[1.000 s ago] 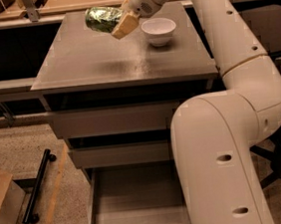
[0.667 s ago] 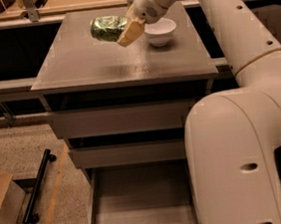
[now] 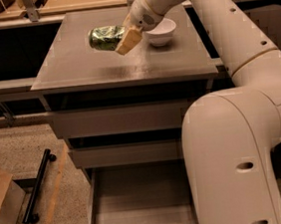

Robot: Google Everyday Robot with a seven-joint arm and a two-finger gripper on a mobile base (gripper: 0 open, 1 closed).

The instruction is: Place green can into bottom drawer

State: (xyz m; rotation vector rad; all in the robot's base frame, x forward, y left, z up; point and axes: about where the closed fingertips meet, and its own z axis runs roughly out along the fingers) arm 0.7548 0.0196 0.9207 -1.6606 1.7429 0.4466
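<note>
Gripper (image 3: pixel 124 39) sits in the upper centre of the frame, over the cabinet top (image 3: pixel 75 65), its fingers closed on the right end of the can (image 3: pixel 105 37); the can lies on its side in the grip, pointing left, and seems to hang clear of the top, with a dim shadow on the surface below it; the bowl (image 3: pixel 160 31) stands just right of the gripper, apart from the can; the bottom drawer (image 3: pixel 140 204) is pulled out at the lower centre of the frame, grey floor showing, its right side hidden behind the arm (image 3: pixel 231 164); the two upper drawers look shut; the step in hand, as I judge it, is the carry: the can is grasped but nowhere near the bottom drawer; the next move calls for bringing it forward past the cabinet's front edge, then well down, clear of the upper drawers, and loosening the fingers only low over the floor, since a can on its side may roll
</note>
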